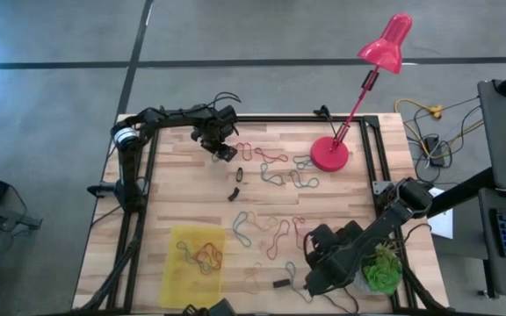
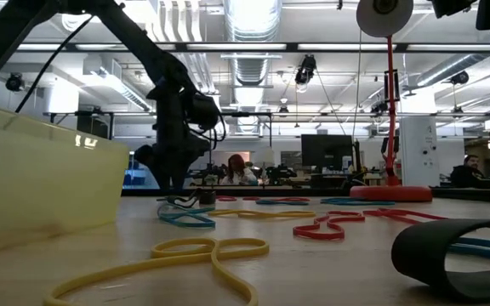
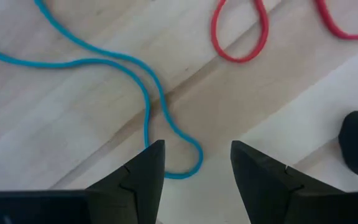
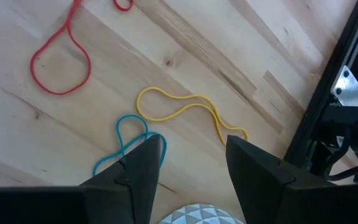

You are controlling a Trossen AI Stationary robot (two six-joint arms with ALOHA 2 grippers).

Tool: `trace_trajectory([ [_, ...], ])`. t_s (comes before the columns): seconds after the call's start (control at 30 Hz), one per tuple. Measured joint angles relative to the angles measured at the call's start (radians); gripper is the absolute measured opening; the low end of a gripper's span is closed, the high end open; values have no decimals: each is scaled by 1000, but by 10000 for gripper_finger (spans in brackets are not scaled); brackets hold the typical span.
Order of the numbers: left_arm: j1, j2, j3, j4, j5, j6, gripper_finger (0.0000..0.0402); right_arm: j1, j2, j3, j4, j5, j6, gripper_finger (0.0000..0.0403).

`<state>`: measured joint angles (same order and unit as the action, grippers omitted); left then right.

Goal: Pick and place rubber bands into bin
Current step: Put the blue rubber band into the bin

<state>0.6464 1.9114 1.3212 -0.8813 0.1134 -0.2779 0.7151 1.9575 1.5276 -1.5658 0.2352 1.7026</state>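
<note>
Rubber bands (image 1: 271, 233) lie scattered across the table (image 1: 183, 189); you see several already in the bin (image 1: 197, 254). Left gripper (image 3: 194, 171), jaws open and empty, hovers over a blue band (image 3: 143, 93). Right gripper (image 4: 194, 165) likewise open, empty, beside a yellow band (image 4: 188, 112).

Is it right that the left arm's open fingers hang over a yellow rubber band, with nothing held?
Not quite: the rubber band under the left gripper is blue, not yellow, as the left wrist view shows. The fingers are open with nothing held.
</note>
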Motion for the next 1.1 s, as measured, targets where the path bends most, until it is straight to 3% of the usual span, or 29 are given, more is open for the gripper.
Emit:
trace_trajectory([
  [0.43,-12,0,8,-51,-2,-6,168,0,0,-4,-1,9,-1,171],
  [0.63,-41,0,6,-14,-6,-98,168,0,0,-4,-1,11,0,171],
  [0.8,-66,0,10,-63,101,-34,168,0,0,-8,-2,20,5,171],
  [0.93,-48,0,26,-85,117,4,168,0,0,-13,-2,29,3,171],
  [1.0,-30,0,42,-109,100,15,168,0,0,-17,-2,30,0,171],
  [1.1,-22,-8,85,-174,-68,31,168,0,0,-20,-1,30,-1,171],
])
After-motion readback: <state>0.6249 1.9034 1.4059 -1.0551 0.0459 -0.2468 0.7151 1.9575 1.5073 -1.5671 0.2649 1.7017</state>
